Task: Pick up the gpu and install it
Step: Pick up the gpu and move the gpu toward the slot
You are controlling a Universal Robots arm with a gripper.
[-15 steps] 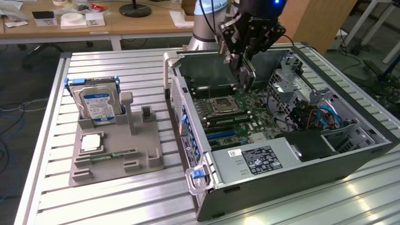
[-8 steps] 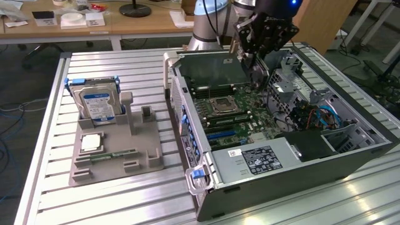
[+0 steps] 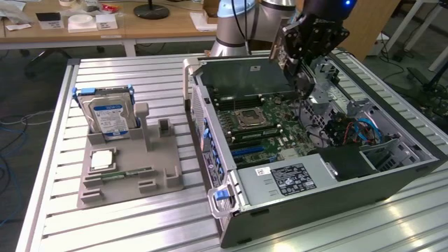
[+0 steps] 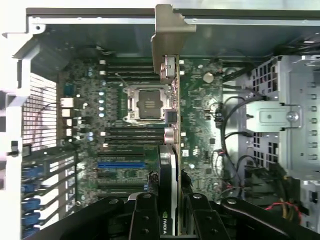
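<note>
Jaws clamped on the gpu (image 4: 171,170): we see the card held edge-on above the motherboard (image 4: 125,150), just beside its processor socket (image 4: 145,104), with the pale bracket (image 4: 167,35) toward the motherboard's far edge.

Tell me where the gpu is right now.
In the wrist view, the gpu sits edge-on in the gripper, over the motherboard inside the open computer case, next to the CPU socket, with its metal bracket toward the case wall.
</note>
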